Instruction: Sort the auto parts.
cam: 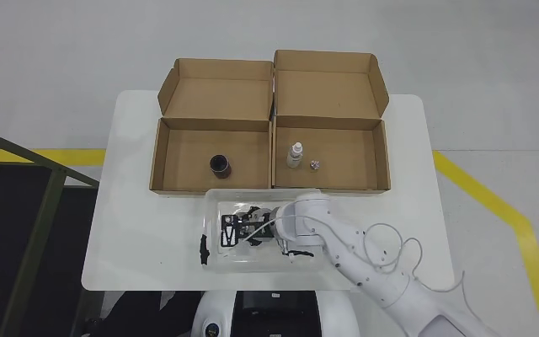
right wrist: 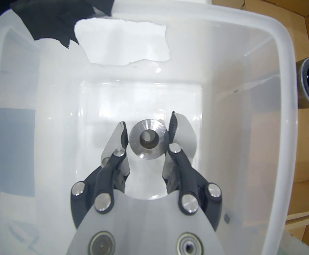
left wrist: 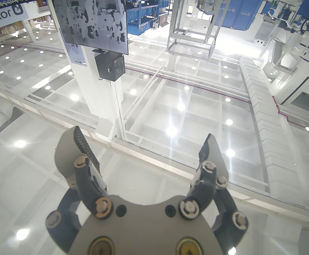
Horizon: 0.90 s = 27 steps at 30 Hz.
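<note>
Steel ring [right wrist: 135, 143] sits within the narrowed right pincer [right wrist: 147, 123] in a clear bin [right wrist: 286, 96]; grip unclear; left pincer [left wrist: 143, 134] gapes empty.

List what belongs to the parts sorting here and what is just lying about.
Job:
- right gripper at a metal ring
- clear bin holding the metal ring
- cardboard box with a black cylinder
- second cardboard box with a white part and a small metal piece

Lying about:
- white table
- yellow floor line
- hanging screen
</note>
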{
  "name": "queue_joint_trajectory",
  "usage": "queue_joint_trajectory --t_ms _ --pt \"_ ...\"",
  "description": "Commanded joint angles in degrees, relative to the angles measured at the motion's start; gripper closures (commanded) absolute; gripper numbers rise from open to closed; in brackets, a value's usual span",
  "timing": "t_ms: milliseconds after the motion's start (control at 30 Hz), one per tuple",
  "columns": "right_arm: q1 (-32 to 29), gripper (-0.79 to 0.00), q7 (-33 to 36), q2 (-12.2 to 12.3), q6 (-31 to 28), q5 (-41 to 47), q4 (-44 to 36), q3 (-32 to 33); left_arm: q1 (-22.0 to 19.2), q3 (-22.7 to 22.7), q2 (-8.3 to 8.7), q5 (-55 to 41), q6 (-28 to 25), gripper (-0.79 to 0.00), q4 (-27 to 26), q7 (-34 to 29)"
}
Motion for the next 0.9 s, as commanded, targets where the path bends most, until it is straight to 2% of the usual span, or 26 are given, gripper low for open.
queue_joint_trajectory --t_ms 0,433,867 --pt "0.3 -0.015 0.3 -0.1 0.0 1.1 0.2 0.1 0.0 0.0 0.00 0.0 0.0 -0.785 0.0 0.0" --pt "-2.1 0.000 -0.9 1.3 -4.9 6.7 -4.6 2.5 0.0 0.0 0.00 0.0 0.0 -0.785 0.0 0.0" --pt "-5.7 0.000 -8.9 4.0 -8.3 12.2 -14.8 12.6 0.0 0.0 0.00 0.0 0.0 -0.785 0.0 0.0"
